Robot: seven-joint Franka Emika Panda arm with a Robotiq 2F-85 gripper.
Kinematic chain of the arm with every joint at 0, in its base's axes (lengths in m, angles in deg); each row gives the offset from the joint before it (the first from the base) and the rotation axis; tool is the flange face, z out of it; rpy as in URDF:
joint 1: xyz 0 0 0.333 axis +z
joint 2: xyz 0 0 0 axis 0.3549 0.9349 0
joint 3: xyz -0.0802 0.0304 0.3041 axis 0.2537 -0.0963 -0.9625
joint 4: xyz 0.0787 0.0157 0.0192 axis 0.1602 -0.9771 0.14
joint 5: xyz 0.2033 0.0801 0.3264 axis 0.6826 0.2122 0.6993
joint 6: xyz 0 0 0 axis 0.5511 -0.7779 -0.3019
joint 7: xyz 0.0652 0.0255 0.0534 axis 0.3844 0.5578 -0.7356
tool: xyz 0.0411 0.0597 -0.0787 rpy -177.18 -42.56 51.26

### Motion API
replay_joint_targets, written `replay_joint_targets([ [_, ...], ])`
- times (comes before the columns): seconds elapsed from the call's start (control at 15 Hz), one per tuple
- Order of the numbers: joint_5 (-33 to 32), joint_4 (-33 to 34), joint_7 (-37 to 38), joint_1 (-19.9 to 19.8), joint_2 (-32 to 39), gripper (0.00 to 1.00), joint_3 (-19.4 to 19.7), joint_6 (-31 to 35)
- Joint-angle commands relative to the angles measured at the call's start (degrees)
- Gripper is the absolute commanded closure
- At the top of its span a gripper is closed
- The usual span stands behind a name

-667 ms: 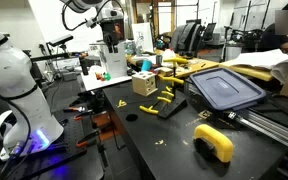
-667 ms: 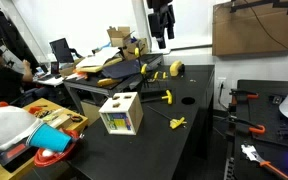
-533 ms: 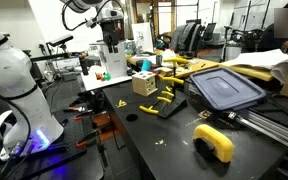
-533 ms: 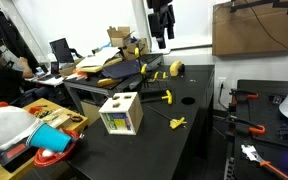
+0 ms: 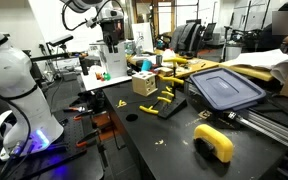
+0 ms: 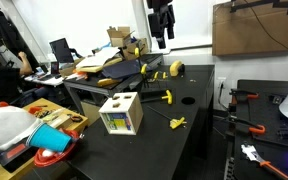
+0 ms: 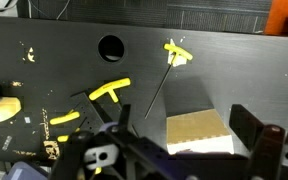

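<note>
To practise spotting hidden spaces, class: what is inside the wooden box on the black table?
The wooden box has holes in its top; nothing shows through them. Its walls cover the inside, so any contents cannot be seen. Outside, yellow pieces lie on the table.

Yellow pieces [image 7: 109, 91], tan box [image 7: 199, 132], black table [image 7: 234, 75]

Near a table [image 6: 199, 140] edge, wooden box [image 6: 121, 115]; toward the middle, T-handled hex key [image 6: 168, 96] beside a hole [image 6: 188, 100], another [image 6: 178, 122] near both.
</note>
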Motion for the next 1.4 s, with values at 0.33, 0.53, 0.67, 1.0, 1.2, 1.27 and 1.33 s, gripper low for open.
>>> replay_joint_targets([
  [0.33, -0.39, 0.1, 0.33, 1.04, 0.11, 0.0, 0.93, -0.13],
  [0.53, -0.39, 0.1, 0.33, 1.04, 0.11, 0.0, 0.93, -0.13],
  [0.67, -0.39, 0.1, 0.33, 1.04, 0.11, 0.0, 0.93, -0.13],
  [1.0, -0.34, 0.26, -1.67, 0.96, 1.23, 0.0, 1.94, 0.22],
  [1.2, 0.9, 0.44, -1.74, 0.93, 2.9, 0.0, 2.9, 0.14],
  [1.27, 1.78, 0.27, -1.97, 1.09, 3.55, 0.0, 3.3, 0.3],
  [1.33, 2.43, 0.15, -1.88, 1.2, 4.13, 0.0, 3.52, 0.41],
])
